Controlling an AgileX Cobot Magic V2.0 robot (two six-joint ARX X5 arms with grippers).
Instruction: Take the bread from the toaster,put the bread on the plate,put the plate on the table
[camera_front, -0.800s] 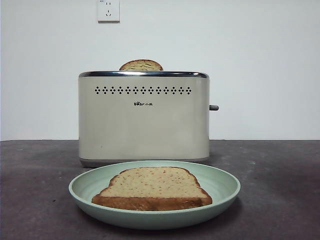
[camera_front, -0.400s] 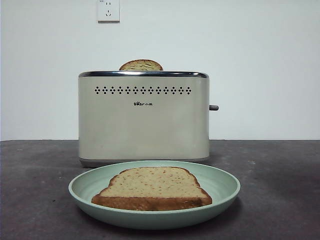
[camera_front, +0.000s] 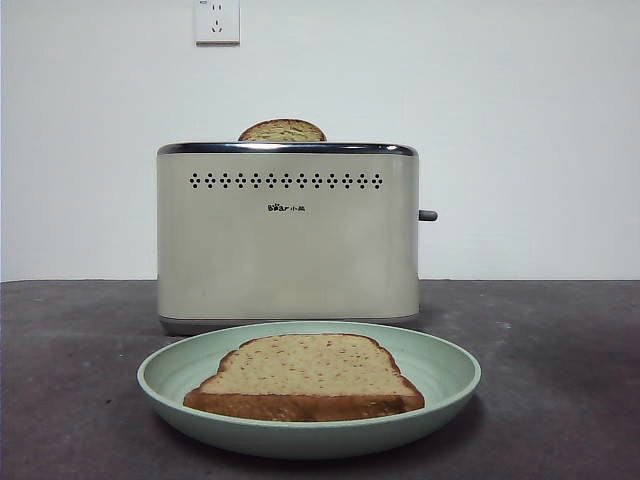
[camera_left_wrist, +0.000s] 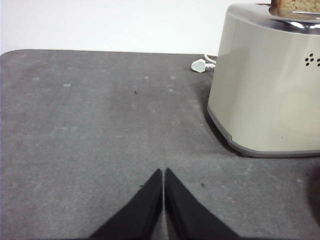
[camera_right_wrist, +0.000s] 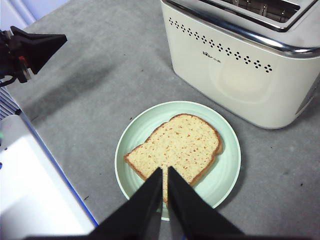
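Note:
The bread lies flat in the pale green plate, which rests on the table in front of the cream toaster. A second slice pokes up from the toaster's slot. My right gripper is shut and empty, hovering above the bread and plate. My left gripper is shut and empty over bare table, off to one side of the toaster. It also shows as a black tip, the left gripper, in the right wrist view. Neither gripper appears in the front view.
A white plug and cord lie on the table behind the toaster. A grey lever sticks out of the toaster's right side. A white and blue structure borders the table's edge. A wall socket is on the wall behind.

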